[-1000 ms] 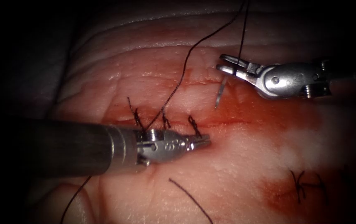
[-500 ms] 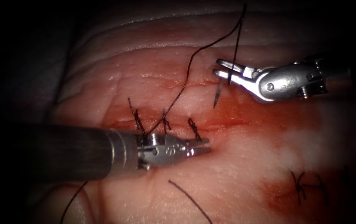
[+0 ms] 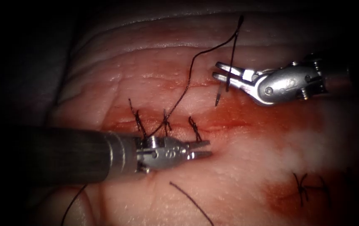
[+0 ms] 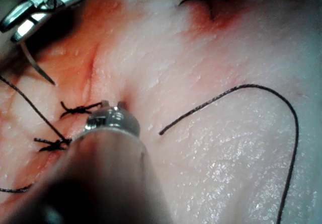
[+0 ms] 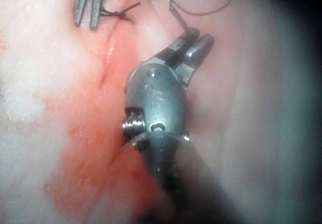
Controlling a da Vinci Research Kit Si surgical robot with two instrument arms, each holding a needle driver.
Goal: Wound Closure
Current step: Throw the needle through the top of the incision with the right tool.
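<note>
In the endoscope view the right tool [image 3: 221, 71] reaches in from the upper right of the frame, its fingers [image 3: 225, 66] clenched on the needle [image 3: 218, 95] near its back end, where the thread joins. The needle hangs down from them with its point free above the tissue [image 3: 238, 167], not in it, just above the right end of the cut [image 3: 225, 124]. The thread [image 3: 192, 67] rises from the needle, arcs over near the top of the frame and runs down to the stitches [image 3: 166, 122] in the middle of the cut. The left tool [image 3: 202, 150] lies low at centre left, just below the cut, its fingers [image 3: 200, 144] slightly parted and grasping nothing. A loose cut end of thread [image 3: 190, 201] lies on the tissue below it. Red fluid [image 3: 271, 121] stains the tissue at the right.
</note>
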